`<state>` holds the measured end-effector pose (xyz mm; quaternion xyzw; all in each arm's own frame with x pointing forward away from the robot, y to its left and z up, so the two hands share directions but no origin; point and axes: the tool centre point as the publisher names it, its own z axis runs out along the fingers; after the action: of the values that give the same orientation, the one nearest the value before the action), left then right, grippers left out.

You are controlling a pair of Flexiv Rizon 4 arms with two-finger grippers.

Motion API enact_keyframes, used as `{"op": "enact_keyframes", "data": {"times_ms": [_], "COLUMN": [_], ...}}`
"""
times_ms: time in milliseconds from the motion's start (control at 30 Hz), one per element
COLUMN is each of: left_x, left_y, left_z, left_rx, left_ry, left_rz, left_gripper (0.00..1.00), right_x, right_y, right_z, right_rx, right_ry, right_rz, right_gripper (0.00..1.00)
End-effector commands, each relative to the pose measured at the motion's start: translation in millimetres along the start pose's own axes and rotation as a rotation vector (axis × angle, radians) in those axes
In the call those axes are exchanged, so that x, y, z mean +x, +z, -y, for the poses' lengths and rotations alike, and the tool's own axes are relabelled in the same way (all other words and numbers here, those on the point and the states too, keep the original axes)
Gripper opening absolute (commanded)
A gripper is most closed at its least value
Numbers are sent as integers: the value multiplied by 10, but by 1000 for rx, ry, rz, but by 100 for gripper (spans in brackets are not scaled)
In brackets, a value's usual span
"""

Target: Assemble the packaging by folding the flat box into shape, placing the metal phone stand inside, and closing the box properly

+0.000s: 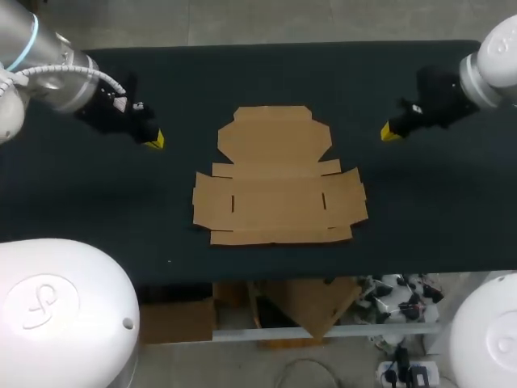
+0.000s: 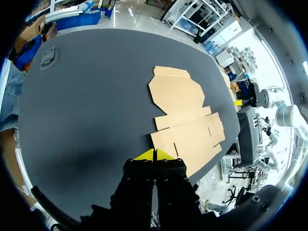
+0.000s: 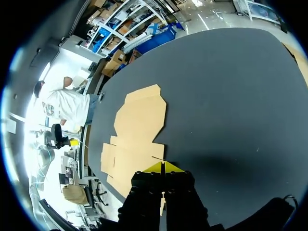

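Cardboard flat box lies unfolded on the table, between the two grippers and ahead of each pair of tips. The left gripper and right gripper are both pinched together and empty, flanking the lid panel and about equally near. The wide base strip runs along the line from gripper to gripper. Its near flap sits close to the robot-side table edge. Bare cloth on both flanks gives approach room. Phone stand near the table's far left corner.

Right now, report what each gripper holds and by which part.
Nothing is held. The left gripper and right gripper are both shut and empty, each clear of the flat box lying between them.
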<state>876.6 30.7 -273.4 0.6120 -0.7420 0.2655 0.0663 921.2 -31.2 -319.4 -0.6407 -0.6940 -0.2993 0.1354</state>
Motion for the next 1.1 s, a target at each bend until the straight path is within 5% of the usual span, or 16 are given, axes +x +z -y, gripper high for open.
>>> {"op": "enact_keyframes", "data": {"times_ms": [33, 1100], "left_x": [22, -120], "left_y": [134, 824], "left_z": [14, 115], "left_rx": [3, 2], "left_ry": [19, 86], "left_rz": [0, -42], "left_gripper": [0, 0], "right_x": [-15, -126], "right_y": [184, 784], "right_z": [-68, -8], "right_rx": [11, 85], "right_ry": [-9, -85], "right_rz": [4, -69], "right_gripper": [0, 0]}}
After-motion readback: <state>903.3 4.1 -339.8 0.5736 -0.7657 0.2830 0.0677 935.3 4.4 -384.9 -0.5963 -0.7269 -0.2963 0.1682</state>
